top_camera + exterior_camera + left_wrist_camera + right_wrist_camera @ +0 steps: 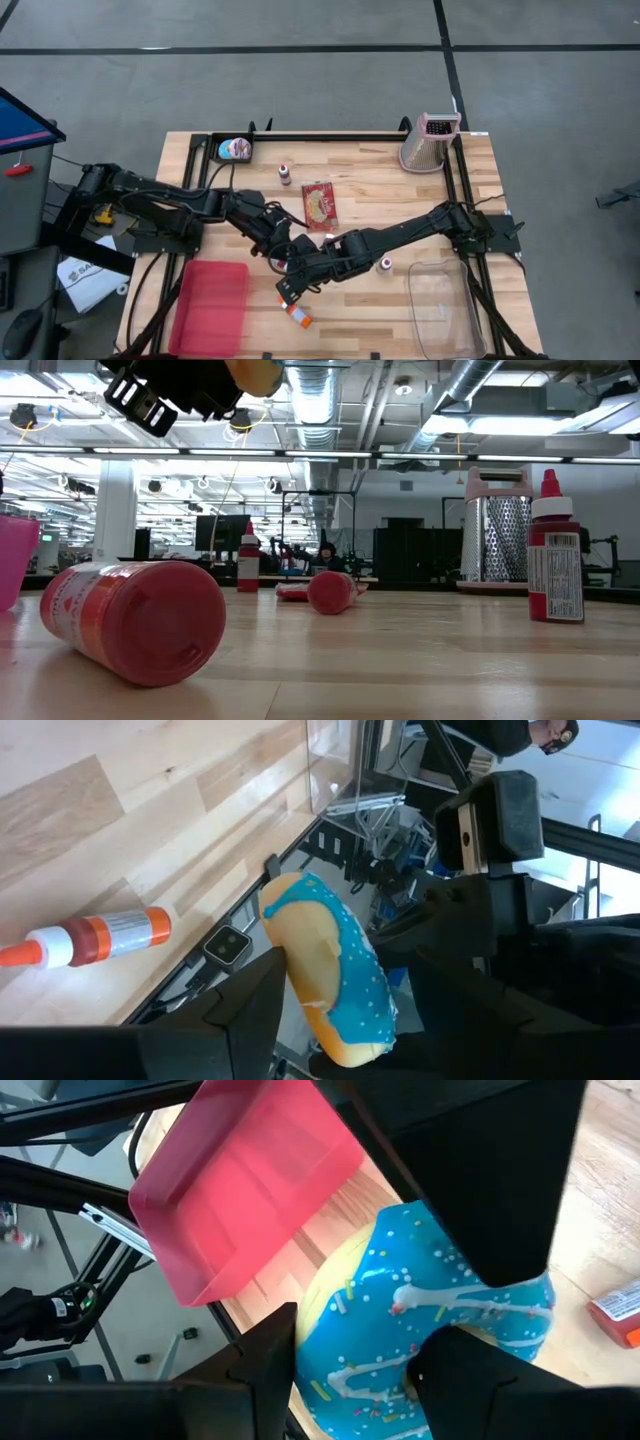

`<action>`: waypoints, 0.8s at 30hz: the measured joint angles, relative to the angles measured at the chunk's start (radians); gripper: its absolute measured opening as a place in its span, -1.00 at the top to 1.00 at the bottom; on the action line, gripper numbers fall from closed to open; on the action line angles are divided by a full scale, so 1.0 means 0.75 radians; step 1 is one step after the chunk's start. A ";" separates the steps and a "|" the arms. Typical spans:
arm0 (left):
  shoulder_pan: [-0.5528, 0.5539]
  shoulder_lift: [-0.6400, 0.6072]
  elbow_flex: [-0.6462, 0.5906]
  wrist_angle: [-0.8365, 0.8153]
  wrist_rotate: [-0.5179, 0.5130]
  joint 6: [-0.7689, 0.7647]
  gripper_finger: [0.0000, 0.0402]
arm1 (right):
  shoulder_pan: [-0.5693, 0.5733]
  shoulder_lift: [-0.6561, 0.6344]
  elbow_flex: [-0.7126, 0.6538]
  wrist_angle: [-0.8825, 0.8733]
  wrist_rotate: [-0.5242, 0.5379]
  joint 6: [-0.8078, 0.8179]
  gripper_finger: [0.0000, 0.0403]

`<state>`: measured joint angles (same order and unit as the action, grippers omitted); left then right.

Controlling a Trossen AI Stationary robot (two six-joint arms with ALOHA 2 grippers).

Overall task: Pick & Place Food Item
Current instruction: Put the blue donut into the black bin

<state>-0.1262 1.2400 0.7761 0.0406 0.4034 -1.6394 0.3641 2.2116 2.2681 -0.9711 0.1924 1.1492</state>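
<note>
A doughnut (330, 980) with blue sprinkled icing hangs in the air above the table's near middle, between the pink tray (210, 305) and the clear bin (445, 310). Both grippers meet at it. My left gripper (345, 1020) comes from the table's left and is shut on it. My right gripper (355, 1380) comes from the right, slanting down, with its fingers on either side of the doughnut (420, 1320). In the high view the arms cover the doughnut. In the low view only its yellow underside (255, 372) shows at the top. My left gripper pinches the doughnut across its thickness, one finger on the plain yellow underside (285, 950), the other on the iced face (455, 1280). The fingers reach nearly level from the table's left. The doughnut stands on edge, clear of the table. My right gripper has the doughnut's lower rim (340, 1340) between its two fingers, coming from the table's right and slanting down. The doughnut's iced face is turned toward the wrist. My own fingers hide the places of contact. The doughnut is clear of the table.
A sauce bottle (298, 317) lies just near-side of the grippers. Two small bottles (386, 264) (285, 173), a snack packet (320, 205), a grater (430, 145) and a tub (235, 150) stand farther back. The sauce bottle (130, 620) lies close to the low camera.
</note>
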 joint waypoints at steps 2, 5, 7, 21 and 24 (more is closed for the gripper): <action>-0.008 0.000 0.000 -0.001 -0.001 0.000 -0.04 | 0.000 0.000 0.000 0.001 0.015 0.000 0.14; -0.018 0.000 0.000 -0.002 -0.002 0.000 -0.04 | -0.001 0.000 0.000 0.013 0.021 -0.001 0.14; -0.018 0.000 0.000 -0.003 -0.006 0.000 -0.04 | -0.003 0.000 0.000 0.022 0.021 0.000 0.14; -0.018 0.000 0.000 -0.004 -0.012 0.000 0.51 | -0.004 0.000 0.000 0.030 0.035 0.003 0.14; -0.015 -0.001 0.000 -0.011 -0.020 0.006 0.62 | -0.004 0.000 0.000 0.029 0.035 0.005 0.14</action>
<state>-0.1375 1.2396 0.7761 0.0326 0.3885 -1.6348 0.3611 2.2116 2.2681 -0.9493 0.2188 1.1532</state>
